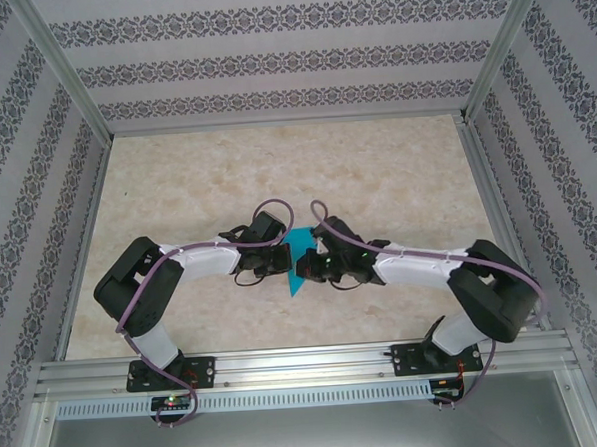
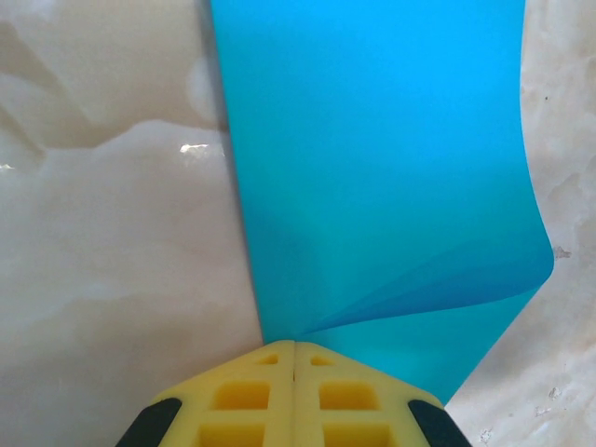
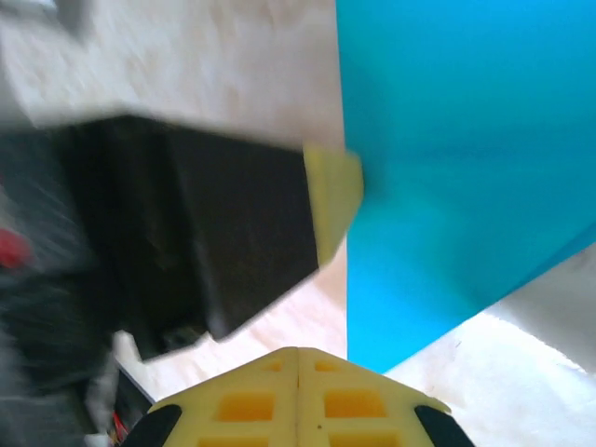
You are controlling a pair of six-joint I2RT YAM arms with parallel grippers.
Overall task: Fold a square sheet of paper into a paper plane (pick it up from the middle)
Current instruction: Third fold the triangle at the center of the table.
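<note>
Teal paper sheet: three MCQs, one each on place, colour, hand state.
1. Where is the thin teal-blue square paper sheet? A) far left corner B) between left hand and right hand C) on the metal rail
2. Finger pads colour? A) yellow B) red C) white
3. Left hand state? A) wide open B) gripping a cup C) shut on the sheet
Key: B, the hands flank it in the top view; A, both wrist views show yellow; C, closed pads pinch its edge.
</note>
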